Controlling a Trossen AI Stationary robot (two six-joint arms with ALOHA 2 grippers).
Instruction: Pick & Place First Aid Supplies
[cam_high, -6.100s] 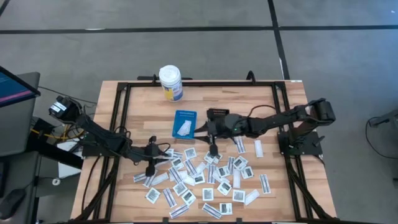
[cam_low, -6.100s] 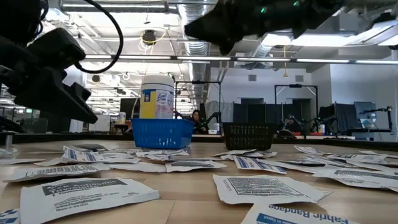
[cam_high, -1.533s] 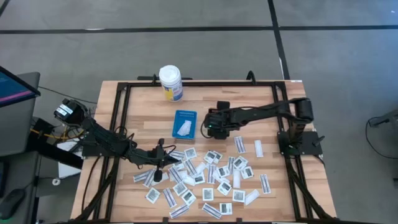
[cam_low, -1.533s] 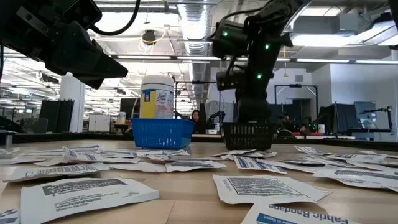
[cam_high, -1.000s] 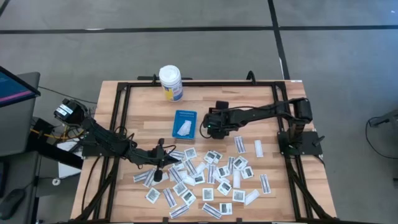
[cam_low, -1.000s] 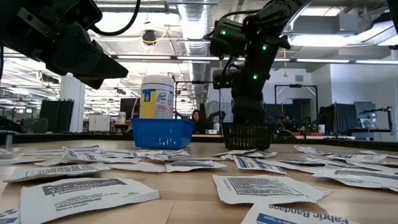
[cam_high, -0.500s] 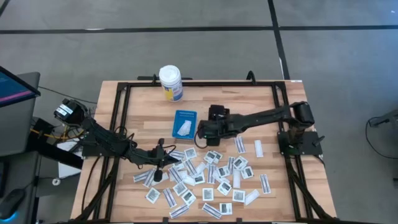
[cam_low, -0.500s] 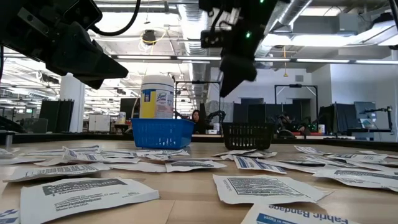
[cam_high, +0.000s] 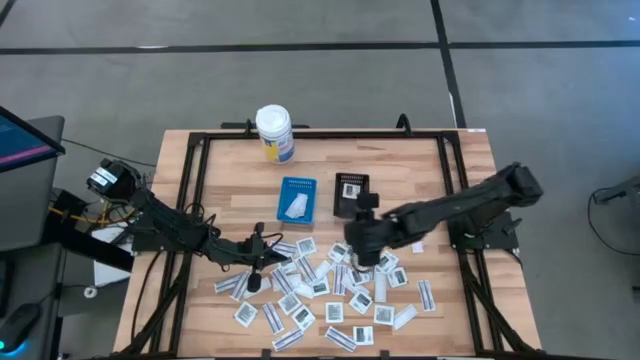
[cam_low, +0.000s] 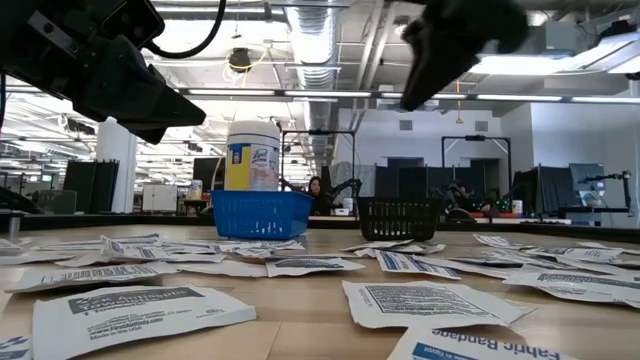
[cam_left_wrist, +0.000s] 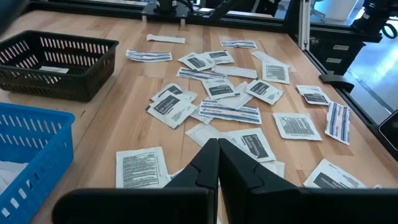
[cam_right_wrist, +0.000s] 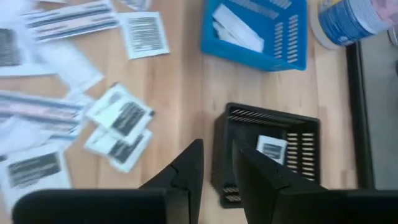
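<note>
High view shows us the right end effector (cam_high: 361, 249) slightly parted, empty, above scattered packets (cam_high: 330, 290) near the black tray (cam_high: 351, 191); left end effector (cam_high: 262, 256) closed, empty.

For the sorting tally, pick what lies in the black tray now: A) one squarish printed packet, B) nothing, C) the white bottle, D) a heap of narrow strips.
A: the right wrist view shows a single squarish printed packet lying in the black tray, and the high view shows the same.
</note>
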